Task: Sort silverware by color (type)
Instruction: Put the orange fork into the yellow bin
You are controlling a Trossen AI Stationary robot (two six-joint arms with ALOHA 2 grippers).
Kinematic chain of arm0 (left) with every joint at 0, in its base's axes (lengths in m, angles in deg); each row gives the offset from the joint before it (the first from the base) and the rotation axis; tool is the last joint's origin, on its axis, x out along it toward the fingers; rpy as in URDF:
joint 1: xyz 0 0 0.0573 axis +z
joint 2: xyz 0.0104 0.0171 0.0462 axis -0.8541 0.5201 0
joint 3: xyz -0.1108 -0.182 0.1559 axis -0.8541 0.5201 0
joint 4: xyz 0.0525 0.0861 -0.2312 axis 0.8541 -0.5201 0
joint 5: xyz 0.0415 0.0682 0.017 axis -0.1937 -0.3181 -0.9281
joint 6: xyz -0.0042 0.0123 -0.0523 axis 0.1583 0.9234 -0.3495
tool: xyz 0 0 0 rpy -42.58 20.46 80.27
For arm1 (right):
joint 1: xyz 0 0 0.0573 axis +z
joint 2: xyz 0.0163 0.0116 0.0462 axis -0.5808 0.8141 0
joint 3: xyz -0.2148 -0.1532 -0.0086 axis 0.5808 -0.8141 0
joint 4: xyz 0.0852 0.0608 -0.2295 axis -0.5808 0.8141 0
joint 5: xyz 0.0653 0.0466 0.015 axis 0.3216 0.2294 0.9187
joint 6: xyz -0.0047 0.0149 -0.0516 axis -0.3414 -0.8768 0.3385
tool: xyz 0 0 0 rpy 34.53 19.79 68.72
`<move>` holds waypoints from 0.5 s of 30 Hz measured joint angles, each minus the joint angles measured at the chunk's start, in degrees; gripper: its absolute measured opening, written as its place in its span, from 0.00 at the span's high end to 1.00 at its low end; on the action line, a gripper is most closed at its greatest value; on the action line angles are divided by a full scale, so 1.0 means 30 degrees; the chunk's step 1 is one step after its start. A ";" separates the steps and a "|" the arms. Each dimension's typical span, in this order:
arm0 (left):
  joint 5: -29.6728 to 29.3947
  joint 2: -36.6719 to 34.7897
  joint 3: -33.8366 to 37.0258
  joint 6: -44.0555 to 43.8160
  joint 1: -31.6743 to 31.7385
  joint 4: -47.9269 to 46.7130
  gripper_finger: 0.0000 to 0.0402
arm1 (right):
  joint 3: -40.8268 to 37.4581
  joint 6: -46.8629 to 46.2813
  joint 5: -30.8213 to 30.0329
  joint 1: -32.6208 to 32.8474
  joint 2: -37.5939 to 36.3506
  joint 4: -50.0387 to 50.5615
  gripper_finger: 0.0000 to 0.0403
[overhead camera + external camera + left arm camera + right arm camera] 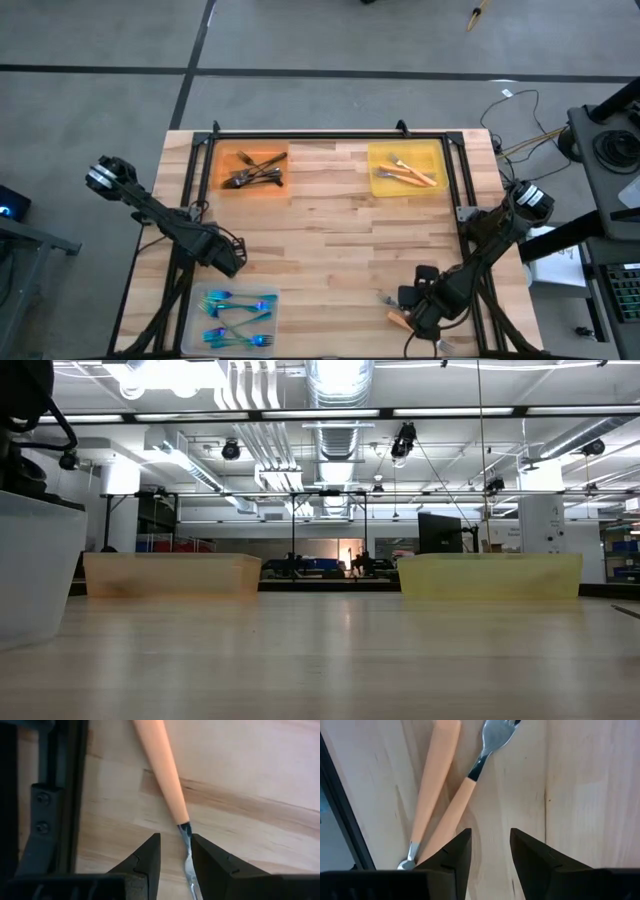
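R end effector [490, 834], by orange-handled forks [436, 770]

No readable text, labels or signs.

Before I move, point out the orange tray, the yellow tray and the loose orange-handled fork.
orange tray [222, 160]: high view, bare left floor.
yellow tray [437, 153]: high view, far-right corner.
orange-handled fork [457, 805]: right wrist view, mid-handle.

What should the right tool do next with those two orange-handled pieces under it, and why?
Probably shift sideways to centre on the fork, then lower. The right tool hangs open over bare wood; the fork and a second orange-handled piece lie together beside its gap. The left arm is near the clear tray.
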 joint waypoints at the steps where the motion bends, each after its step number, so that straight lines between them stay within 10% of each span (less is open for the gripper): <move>1: 0.0006 0.0023 0.0028 -0.0019 -0.0005 0.0160 0.78 | 0.0000 -0.0069 -0.0006 0.0068 0.0000 0.0000 0.69; 15: -0.0548 0.0785 0.1624 0.0297 0.0058 0.3561 0.78 | 0.0000 -0.0159 -0.0145 0.0290 0.0007 -0.0058 0.70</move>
